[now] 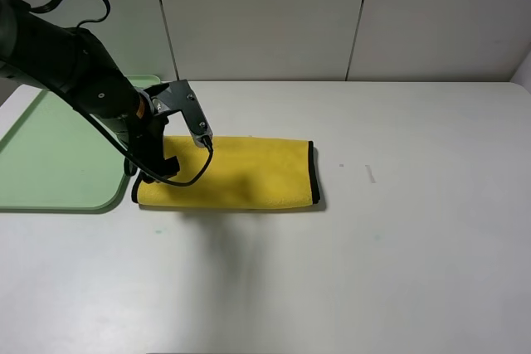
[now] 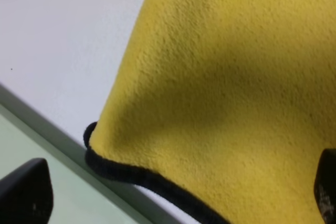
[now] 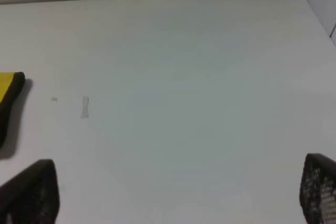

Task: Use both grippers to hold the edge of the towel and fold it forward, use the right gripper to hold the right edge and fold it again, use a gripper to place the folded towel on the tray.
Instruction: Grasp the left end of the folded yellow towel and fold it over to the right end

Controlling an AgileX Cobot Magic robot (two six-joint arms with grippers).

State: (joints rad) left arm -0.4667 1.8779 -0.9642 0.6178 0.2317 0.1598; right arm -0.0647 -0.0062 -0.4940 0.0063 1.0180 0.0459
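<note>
Left gripper (image 2: 176, 192) hung low over the towel (image 1: 249, 173)'s left end, jaws spread wide, gripping nothing. Right gripper (image 3: 174, 192) was likewise wide apart and empty, over the table (image 1: 398, 246) right of the towel. The towel lay folded in a strip, left end just beside the tray (image 1: 50, 155), black edge (image 1: 313, 172) on its right end.
</note>
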